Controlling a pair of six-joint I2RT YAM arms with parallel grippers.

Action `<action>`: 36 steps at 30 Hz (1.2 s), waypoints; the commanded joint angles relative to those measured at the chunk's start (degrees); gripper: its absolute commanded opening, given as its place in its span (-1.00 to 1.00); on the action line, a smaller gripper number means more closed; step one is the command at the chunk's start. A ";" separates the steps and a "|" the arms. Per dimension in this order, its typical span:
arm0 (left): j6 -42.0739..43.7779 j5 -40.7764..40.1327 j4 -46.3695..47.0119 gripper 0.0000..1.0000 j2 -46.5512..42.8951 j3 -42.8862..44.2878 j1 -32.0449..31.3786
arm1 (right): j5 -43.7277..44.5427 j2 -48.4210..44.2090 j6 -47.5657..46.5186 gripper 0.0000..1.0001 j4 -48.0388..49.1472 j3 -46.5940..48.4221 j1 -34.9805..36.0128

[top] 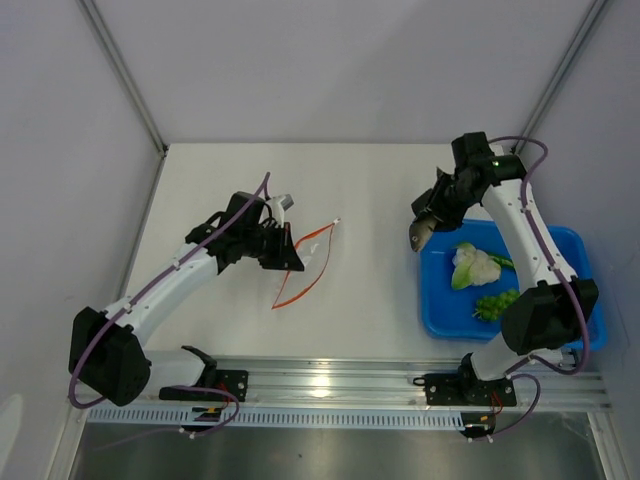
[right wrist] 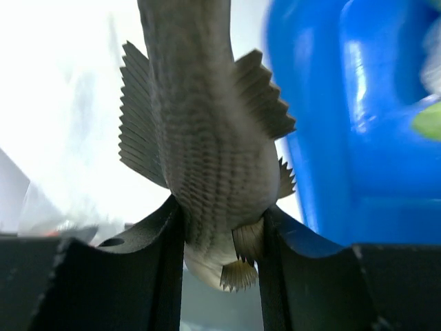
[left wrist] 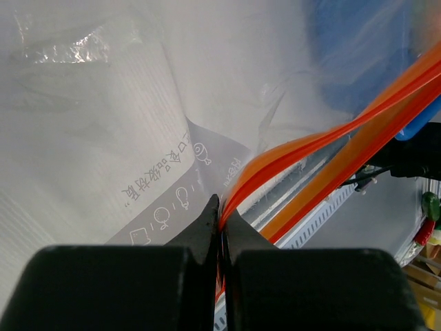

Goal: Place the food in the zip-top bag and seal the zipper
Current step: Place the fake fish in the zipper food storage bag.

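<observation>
One grey toy fish (right wrist: 207, 138) hangs gripped inside the right hand (right wrist: 222, 221).

The zip-top bag (left wrist: 103, 103) is seen as clear, crinkled plastic film with a glossy sheen. Its zipper (left wrist: 331, 145) is smooth, shiny orange-red plastic. The toy fish (right wrist: 207, 158) is finished in matt grey, with ridged scales. At its 3 o'clock, glossy blue plastic is shown by the tray (right wrist: 358, 138). The left claw (left wrist: 222, 227) and right claw (right wrist: 220, 234) are moulded in matt black.
</observation>
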 commanded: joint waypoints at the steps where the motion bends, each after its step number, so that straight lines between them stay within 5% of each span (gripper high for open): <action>1: -1.39 -0.89 1.66 -0.99 -0.70 0.75 0.37 | -5.69 3.32 -0.41 -1.00 -9.88 7.91 2.98; 10: -0.87 -5.73 -1.59 -0.99 -1.23 4.70 0.20 | -14.31 11.94 -7.79 -1.00 -19.66 24.61 13.69; 36: -3.23 -27.00 -14.60 -0.99 11.34 21.50 0.02 | 1.59 12.48 -9.12 -1.00 -19.75 21.02 38.58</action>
